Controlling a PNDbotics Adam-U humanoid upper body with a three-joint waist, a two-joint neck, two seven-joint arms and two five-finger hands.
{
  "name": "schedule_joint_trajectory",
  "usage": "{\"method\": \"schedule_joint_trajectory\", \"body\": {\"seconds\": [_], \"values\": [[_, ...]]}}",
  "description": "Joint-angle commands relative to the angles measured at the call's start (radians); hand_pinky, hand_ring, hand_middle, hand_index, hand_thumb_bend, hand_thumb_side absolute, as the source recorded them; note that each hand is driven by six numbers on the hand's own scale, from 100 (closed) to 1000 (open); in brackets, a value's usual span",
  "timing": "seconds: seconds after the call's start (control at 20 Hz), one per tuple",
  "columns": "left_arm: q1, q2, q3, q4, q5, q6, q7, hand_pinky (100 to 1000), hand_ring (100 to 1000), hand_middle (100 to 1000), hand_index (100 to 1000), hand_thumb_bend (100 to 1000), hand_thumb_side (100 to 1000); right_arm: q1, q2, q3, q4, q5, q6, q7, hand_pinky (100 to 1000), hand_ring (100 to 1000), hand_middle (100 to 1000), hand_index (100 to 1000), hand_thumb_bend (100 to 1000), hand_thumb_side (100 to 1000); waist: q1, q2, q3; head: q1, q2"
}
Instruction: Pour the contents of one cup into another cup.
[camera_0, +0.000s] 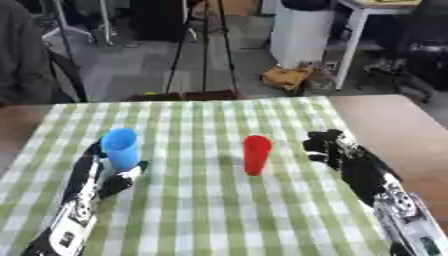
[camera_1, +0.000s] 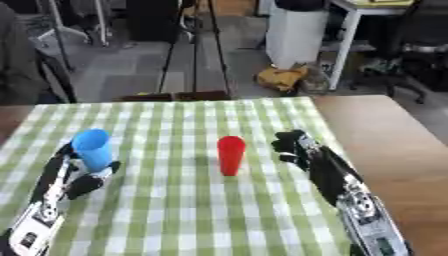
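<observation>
A blue cup (camera_0: 121, 148) stands upright on the green checked cloth at the left, with my left hand (camera_0: 112, 179) curled round its lower part. A red cup (camera_0: 256, 154) stands upright near the middle of the cloth, untouched. My right hand (camera_0: 331, 147) hovers just right of the red cup, a small gap between them, fingers spread and relaxed. What the cups contain is hidden.
The checked cloth (camera_0: 201, 210) covers most of the brown table (camera_0: 394, 125), whose bare wood shows at the right. Beyond the far edge are a tripod (camera_0: 203, 45), a white bin (camera_0: 302, 32) and a person seated at the far left.
</observation>
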Motion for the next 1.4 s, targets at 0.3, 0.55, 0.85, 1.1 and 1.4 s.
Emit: {"method": "schedule_joint_trajectory", "body": {"seconds": [0.3, 0.55, 0.85, 1.1, 1.4], "values": [[-0.038, 0.002, 0.018, 0.002, -0.012, 0.011, 0.042, 658, 750, 811, 926, 479, 428, -0.016, -0.008, -0.001, -0.008, -0.001, -0.003, 0.005, 875, 874, 761, 873, 100, 995, -0.001, -0.007, -0.007, 0.006, -0.003], [-0.041, -0.001, 0.019, 0.007, 0.001, 0.012, 0.078, 613, 696, 767, 884, 272, 357, -0.017, -0.008, -0.001, -0.008, -0.001, -0.003, 0.006, 875, 874, 761, 873, 100, 994, 0.002, -0.005, -0.009, 0.006, -0.004], [-0.042, -0.003, 0.021, 0.011, 0.044, 0.015, 0.115, 538, 608, 689, 816, 100, 300, -0.018, -0.008, -0.001, -0.009, -0.001, -0.002, 0.007, 875, 873, 761, 873, 100, 994, 0.004, -0.003, -0.01, 0.004, -0.006], [-0.041, -0.003, 0.016, 0.011, 0.075, 0.007, 0.134, 522, 589, 666, 797, 100, 304, -0.018, -0.008, -0.001, -0.009, -0.001, -0.001, 0.007, 875, 873, 761, 873, 100, 993, 0.006, -0.003, -0.01, 0.003, -0.006], [-0.033, 0.003, 0.01, -0.007, 0.111, -0.002, 0.141, 516, 580, 657, 792, 100, 309, -0.019, -0.009, -0.002, -0.009, -0.001, -0.002, 0.008, 875, 873, 761, 873, 100, 990, 0.006, -0.003, -0.007, 0.001, -0.007]]}}
